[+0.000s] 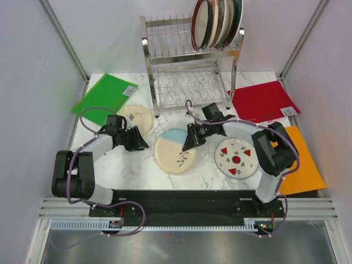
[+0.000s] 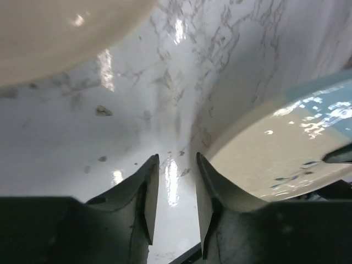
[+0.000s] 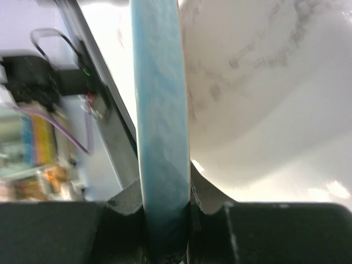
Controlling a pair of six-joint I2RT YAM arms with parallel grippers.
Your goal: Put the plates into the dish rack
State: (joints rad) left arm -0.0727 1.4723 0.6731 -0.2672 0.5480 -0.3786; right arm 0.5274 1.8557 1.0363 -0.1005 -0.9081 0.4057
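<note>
Marble tabletop (image 1: 126, 165) backs both wrist views. Only the right wrist view shows the right gripper (image 3: 165, 190) clamped on the blue plate (image 3: 159, 110) rim; the left gripper (image 2: 176, 165) stands parted, empty, seemingly just above marble beside the cream plate (image 2: 55, 33). Plates (image 1: 215, 25) fill the rack (image 1: 176, 55) top right; a red mat (image 1: 264, 102) lies beside.

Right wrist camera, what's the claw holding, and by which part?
The right claw is shut on the blue and cream plate, pinching it by its blue rim. The left claw is open and holds nothing.
</note>
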